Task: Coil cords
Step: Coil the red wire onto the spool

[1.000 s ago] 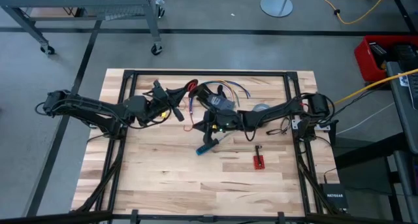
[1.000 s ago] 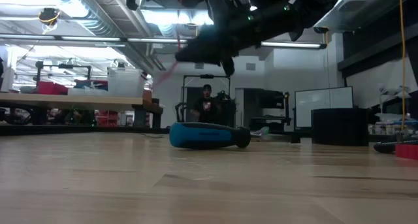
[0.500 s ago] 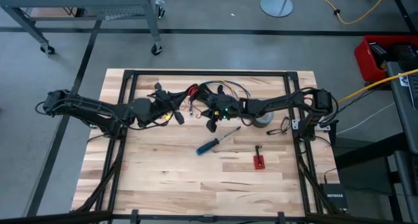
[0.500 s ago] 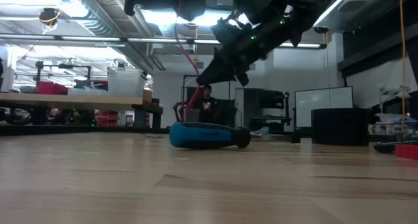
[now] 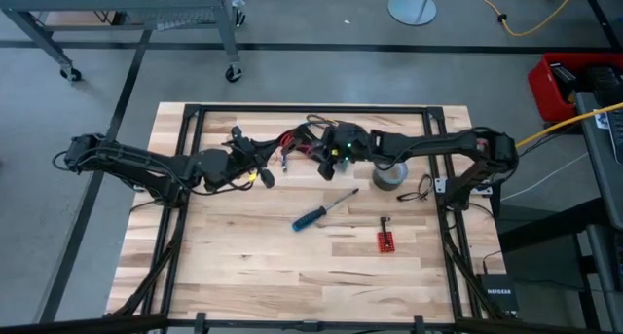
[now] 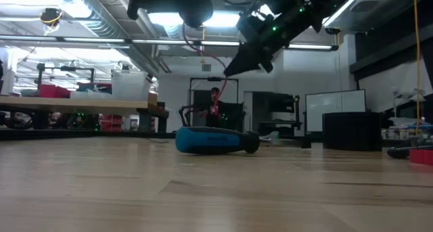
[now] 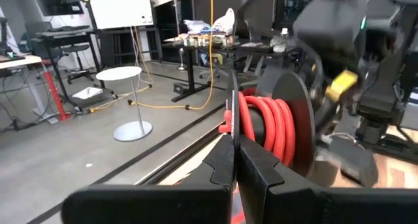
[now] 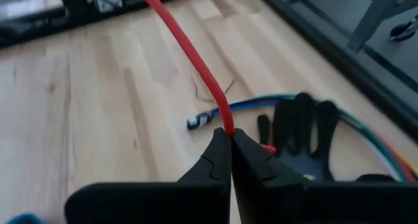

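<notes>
cords (image 7: 264, 129) | thin red wire, part wound in loops on a dark spool | raised off table

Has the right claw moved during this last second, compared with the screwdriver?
Yes. The right gripper, shut on the red cord, has pulled away from the screwdriver toward the table's far edge.

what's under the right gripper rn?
In the right wrist view, bare wooden table lies under the right gripper, which is shut on the red cord. Beyond it are a black glove and blue-green wires. The fingers hide the spot directly beneath.
</notes>
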